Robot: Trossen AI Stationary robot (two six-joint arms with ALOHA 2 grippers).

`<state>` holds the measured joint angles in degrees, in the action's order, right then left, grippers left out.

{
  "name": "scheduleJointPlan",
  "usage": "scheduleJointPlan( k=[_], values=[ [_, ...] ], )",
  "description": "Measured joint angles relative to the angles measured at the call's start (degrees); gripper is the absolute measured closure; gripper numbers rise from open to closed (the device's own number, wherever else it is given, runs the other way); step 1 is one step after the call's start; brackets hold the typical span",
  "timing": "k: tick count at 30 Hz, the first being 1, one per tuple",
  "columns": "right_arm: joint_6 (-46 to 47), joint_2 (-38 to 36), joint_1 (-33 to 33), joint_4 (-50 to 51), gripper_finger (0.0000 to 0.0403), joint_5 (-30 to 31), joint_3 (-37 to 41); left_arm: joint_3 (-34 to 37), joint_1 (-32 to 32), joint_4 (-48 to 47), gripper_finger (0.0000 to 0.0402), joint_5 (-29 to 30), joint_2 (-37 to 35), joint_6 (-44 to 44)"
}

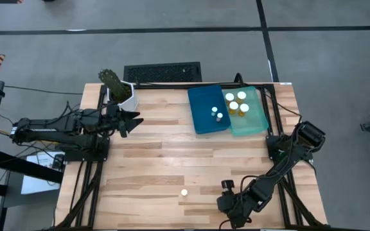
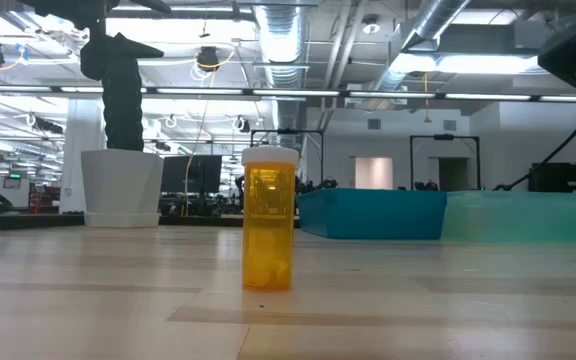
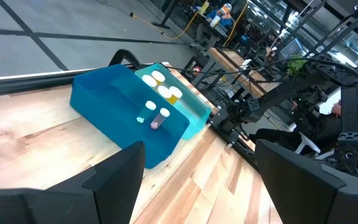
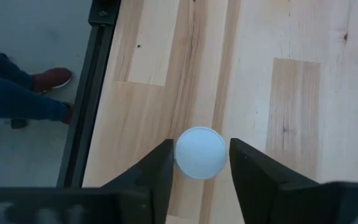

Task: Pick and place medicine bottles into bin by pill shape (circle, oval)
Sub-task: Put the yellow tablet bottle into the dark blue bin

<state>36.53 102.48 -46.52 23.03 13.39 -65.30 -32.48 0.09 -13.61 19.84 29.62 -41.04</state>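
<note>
One amber medicine bottle with a white cap (image 1: 184, 192) stands upright on its base on the wooden table near the front edge; it also shows in the low view (image 2: 269, 218). My right gripper (image 1: 220, 199) is open, to the bottle's right, pointing at it. In the right wrist view its fingers (image 4: 200, 144) frame the white cap (image 4: 200, 154) without touching it. My left gripper (image 1: 137, 120) is open and empty at the table's far left. A blue bin (image 1: 204, 119) holds two small bottles (image 1: 216, 114). A teal bin (image 1: 255, 122) holds several amber bottles (image 1: 236, 102).
A plant in a white pot (image 1: 122, 96) stands at the far left corner, beside my left gripper. A black slatted panel (image 1: 162, 72) lies behind the table's far edge. A person's leg and red shoe (image 4: 48, 79) show on the floor past the table's near edge.
</note>
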Motion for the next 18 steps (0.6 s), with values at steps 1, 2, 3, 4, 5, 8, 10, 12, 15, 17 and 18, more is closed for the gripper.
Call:
scheduleJointPlan(
  k=[1, 2, 3, 4, 5, 8, 10, 12, 15, 17, 18],
  values=[
    [0.0, 0.0, 0.0, 0.0, 0.0245, 0.0, 0.0, 0.0, 0.0, 0.0, 0.0105, 0.0, 0.0, 0.0],
    [-0.2, 0.0, 0.0, 0.0, 0.025, 0.0, 0.0, 0.0, 0.0, 0.0, 0.0105, 0.0, 0.0, 0.0],
    [-0.2, 0.0, 0.0, 0.0, 0.0256, 0.0, 0.0, 0.0, 0.0, 0.0, 0.0105, 0.0, 0.0, 0.0],
    [-0.2, 0.0, 0.0, 0.0, 0.0262, 0.0, 0.0, 0.0, 0.0, 0.0, 0.0105, 0.0, 0.0, 0.0],
    [-0.2, 0.0, 0.0, 0.0, 0.0267, 0.0, 0.0, 0.0, 0.0, 0.0, 0.0105, 0.0, 0.0, -0.2],
    [-0.2, 0.0, 0.0, -0.1, 0.0284, 0.0, 0.0, 0.0, 0.0, 0.0, 0.0105, 0.0, 0.0, -0.2],
    [-0.4, -0.1, 0.0, -0.1, 0.029, 0.0, 0.0, 0.0, 0.0, 0.0, 0.0105, 0.0, 0.0, -0.2],
    [-0.5, -0.1, 0.0, -0.1, 0.0291, 0.0, 0.0, 0.0, 0.0, 0.0, 0.0105, 0.0, 0.0, -0.2],
    [-0.6, -0.1, 0.0, -0.1, 0.0288, 0.0, 0.0, 0.0, 0.0, 0.0, 0.0105, 0.0, 0.0, -0.3],
    [-0.6, -0.1, 0.0, 0.0, 0.0286, 0.0, 0.0, 0.0, 0.0, 0.0, 0.0105, 0.0, 0.0, -0.3],
    [-0.6, -0.1, 0.0, 0.0, 0.0286, 0.0, 0.0, 0.0, 0.0, 0.0, 0.0105, 0.0, 0.0, -0.3]
  ],
)
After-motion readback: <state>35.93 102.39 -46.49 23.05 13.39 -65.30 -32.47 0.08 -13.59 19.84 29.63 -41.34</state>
